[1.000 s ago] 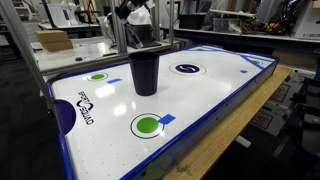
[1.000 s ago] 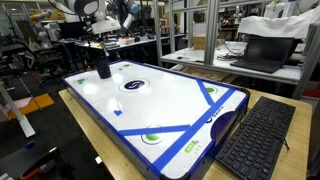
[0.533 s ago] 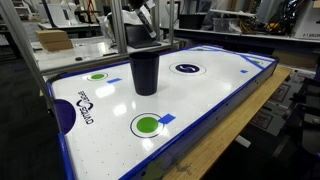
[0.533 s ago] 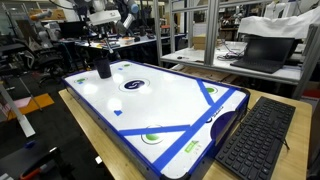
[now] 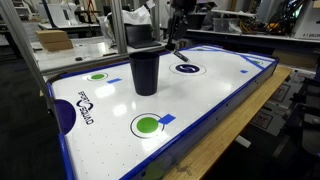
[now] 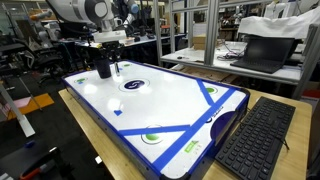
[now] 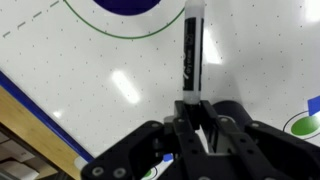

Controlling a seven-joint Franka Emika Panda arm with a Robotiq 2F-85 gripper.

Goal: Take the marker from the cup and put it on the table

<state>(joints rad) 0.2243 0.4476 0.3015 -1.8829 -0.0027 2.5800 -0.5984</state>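
Before you release, grip: black gripper (image 7: 196,108) pinches slim black marker (image 7: 190,55).
Table: lower onto white blue-rimmed tabletop (image 7: 80,70), clear of tall navy cup (image 5: 145,70).

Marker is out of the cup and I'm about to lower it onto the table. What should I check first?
1. Grip on the marker: ok. It is clamped between the fingers of the gripper and points toward the table.
2. Marker out of the cup: ok. The gripper hangs beside the cup, not over its rim.
3. Cup upright: ok.
4. Landing spot on the table: ok. Only printed lines show under the marker's tip.
5. Gap between tip and table: cannot tell.
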